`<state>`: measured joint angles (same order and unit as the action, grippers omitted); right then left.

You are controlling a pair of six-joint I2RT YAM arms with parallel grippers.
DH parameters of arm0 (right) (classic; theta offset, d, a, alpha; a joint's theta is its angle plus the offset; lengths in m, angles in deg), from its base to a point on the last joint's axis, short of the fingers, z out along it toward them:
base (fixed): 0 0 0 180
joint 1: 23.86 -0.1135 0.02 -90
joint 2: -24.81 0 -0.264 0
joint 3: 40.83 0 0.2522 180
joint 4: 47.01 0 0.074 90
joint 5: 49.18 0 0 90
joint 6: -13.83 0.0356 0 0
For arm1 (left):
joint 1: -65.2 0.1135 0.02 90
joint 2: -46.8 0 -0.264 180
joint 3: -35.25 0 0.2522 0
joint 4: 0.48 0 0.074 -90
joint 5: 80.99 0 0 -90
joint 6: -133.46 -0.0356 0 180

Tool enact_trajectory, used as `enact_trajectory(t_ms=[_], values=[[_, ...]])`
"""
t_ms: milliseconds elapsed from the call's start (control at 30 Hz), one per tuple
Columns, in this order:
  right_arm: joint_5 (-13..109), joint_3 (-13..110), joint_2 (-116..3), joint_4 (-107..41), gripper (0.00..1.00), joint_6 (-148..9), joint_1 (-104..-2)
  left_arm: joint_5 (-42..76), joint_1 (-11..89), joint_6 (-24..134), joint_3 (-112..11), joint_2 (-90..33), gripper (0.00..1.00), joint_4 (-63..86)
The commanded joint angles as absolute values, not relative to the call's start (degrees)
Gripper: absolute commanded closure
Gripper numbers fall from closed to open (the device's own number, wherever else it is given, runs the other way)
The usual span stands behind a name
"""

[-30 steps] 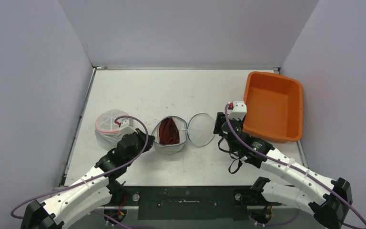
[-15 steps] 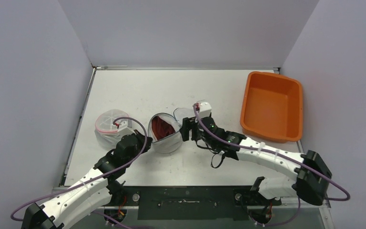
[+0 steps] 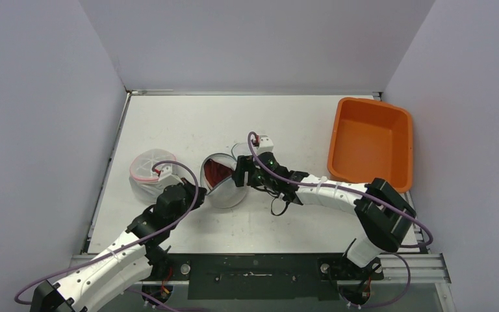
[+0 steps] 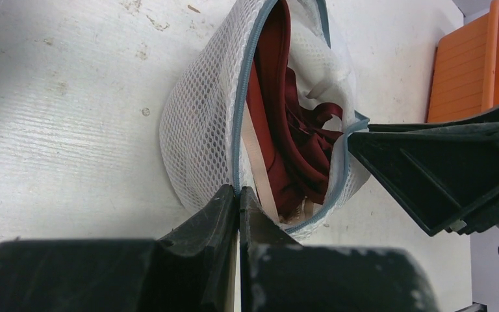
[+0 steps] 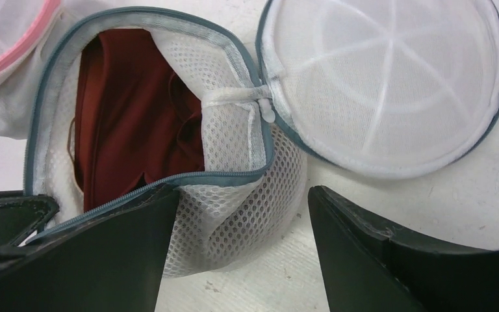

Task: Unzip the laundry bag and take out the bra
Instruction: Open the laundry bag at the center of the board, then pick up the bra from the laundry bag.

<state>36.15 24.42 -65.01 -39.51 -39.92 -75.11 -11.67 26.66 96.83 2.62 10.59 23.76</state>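
The open laundry bag (image 3: 225, 194) shows the red bra (image 3: 216, 171). The left gripper (image 3: 201, 194) is at its near-left rim and the right gripper (image 3: 238, 175) at its right side. An orange bin (image 3: 370, 144) sits far right.

A robot test cell in a lab, not a home. Plain pale lilac partition walls (image 3: 39, 97) box in a scuffed white table (image 3: 182, 123) on three sides. The white-and-black left robot arm (image 3: 114, 253) and right robot arm (image 3: 334, 192), trailing purple cables, rise from a black metal rail (image 3: 253, 276) at its near edge.

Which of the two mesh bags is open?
The grey-zipped bag in the middle: its lid is flipped aside and the red bra shows. The pink-trimmed bag to its left looks closed.
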Motion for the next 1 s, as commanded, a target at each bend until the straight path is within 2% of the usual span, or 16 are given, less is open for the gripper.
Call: enact_trajectory(t_ms=[0,133,300,533,733,833,967], values=[[39.7,23.6,-64.2,-47.9,0.24,-36.9,-74.1,-10.6,27.0,96.6,2.7,9.6,1.0,21.6],[38.2,20.1,-57.7,-50.7,0.17,-37.3,-74.0,-9.8,27.1,96.4,2.7,9.3,1.0,21.5],[37.6,25.1,-57.7,-43.7,0.14,-39.0,-71.8,-9.2,27.2,96.2,3.3,10.0,1.0,20.4],[45.1,36.7,-70.1,-34.2,0.25,-40.7,-70.4,-8.1,27.2,96.7,4.7,10.5,1.0,19.0],[46.6,37.7,-73.1,-30.5,0.33,-40.9,-71.0,-7.2,27.2,96.9,5.0,10.5,1.0,19.0],[44.7,36.9,-73.2,-29.0,0.47,-41.5,-71.5,-7.1,27.2,96.7,5.1,10.3,1.0,18.6],[38.8,32.0,-68.9,-31.9,0.83,-42.8,-73.0,-6.5,27.2,96.7,5.0,9.4,1.0,17.9]])
